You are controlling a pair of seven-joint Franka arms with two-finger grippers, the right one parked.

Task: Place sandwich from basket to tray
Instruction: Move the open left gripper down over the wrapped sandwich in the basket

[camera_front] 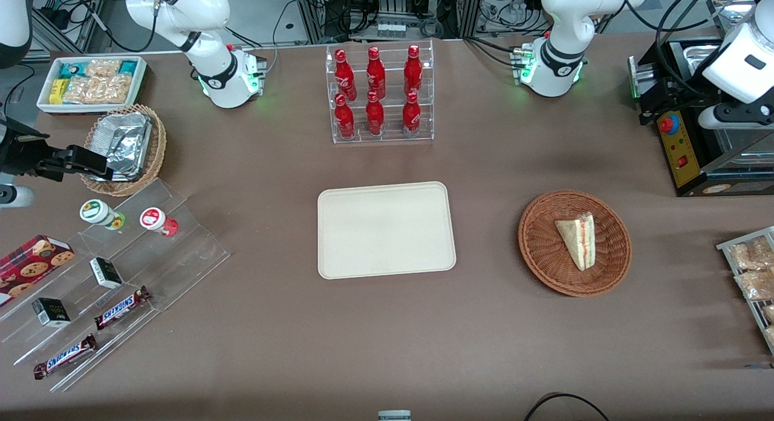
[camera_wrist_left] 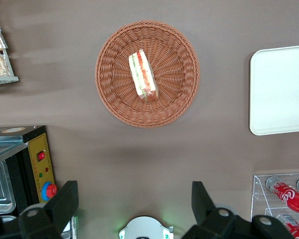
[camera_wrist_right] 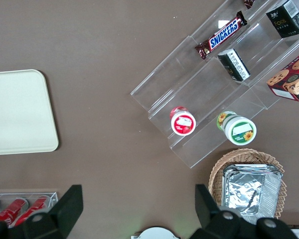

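Observation:
The sandwich is a wrapped pale wedge with red and green filling stripes. It lies in the round reddish-brown basket toward the working arm's end of the table. The cream tray sits bare at the table's middle, beside the basket. In the left wrist view my gripper is open and empty, high above the table between the arm's base and the basket. It is well clear of the sandwich. The tray's edge also shows in that view.
A clear rack of red bottles stands farther from the camera than the tray. A black machine and a wire rack of snack packets flank the basket. Acrylic steps with snacks, a tan foil basket and a white bin lie toward the parked arm's end.

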